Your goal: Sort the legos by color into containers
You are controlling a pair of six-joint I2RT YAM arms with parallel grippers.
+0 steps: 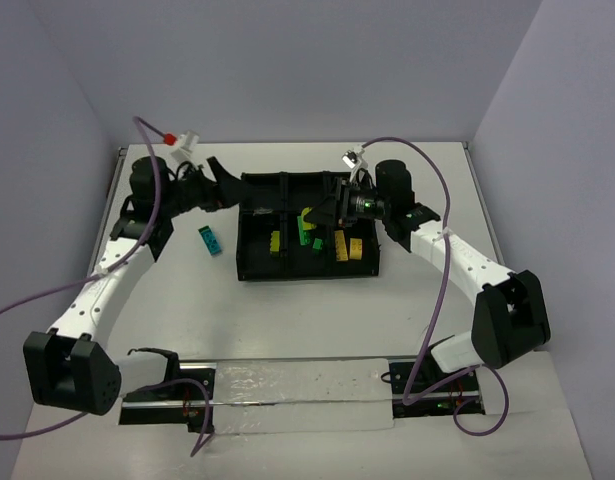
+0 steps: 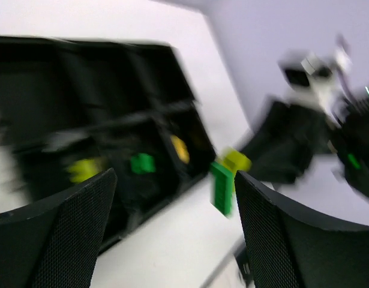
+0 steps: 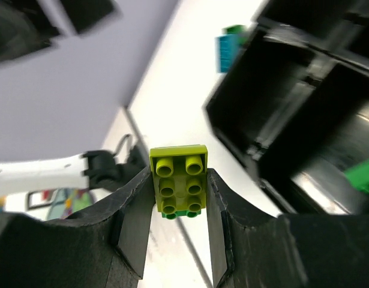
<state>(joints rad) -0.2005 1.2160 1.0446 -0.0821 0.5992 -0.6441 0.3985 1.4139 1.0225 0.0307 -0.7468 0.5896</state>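
Gently now: my right fingers [image 3: 133, 228] pinch the brick [image 3: 178, 174], my left fingers [image 2: 52, 240] are wide apart. I'd drop it low in the tray [image 1: 297, 272].

tray [image 1: 307, 274] – black throughout, walls and floor alike.
desk [image 1: 287, 320] – plain white.
held brick [image 3: 178, 174] – lime-yellow top and studs, thin green layer beneath.
right tool fingers [image 3: 133, 228] – black.
left tool pads [image 2: 58, 240] – black, fine dotted grain (view badly blurred).
loose brick [image 1: 210, 240] on the desk – teal.
in the tray: yellow bricks [image 1: 352, 248], green brick [image 1: 311, 240], yellow piece [image 1: 275, 243].
cable [image 1: 402, 140] – purple.
small clip [image 1: 170, 135] – red.
left arm [image 1: 92, 300] – white links, black joints.
wall [image 1: 287, 60] – pale grey-violet, unpatterned.
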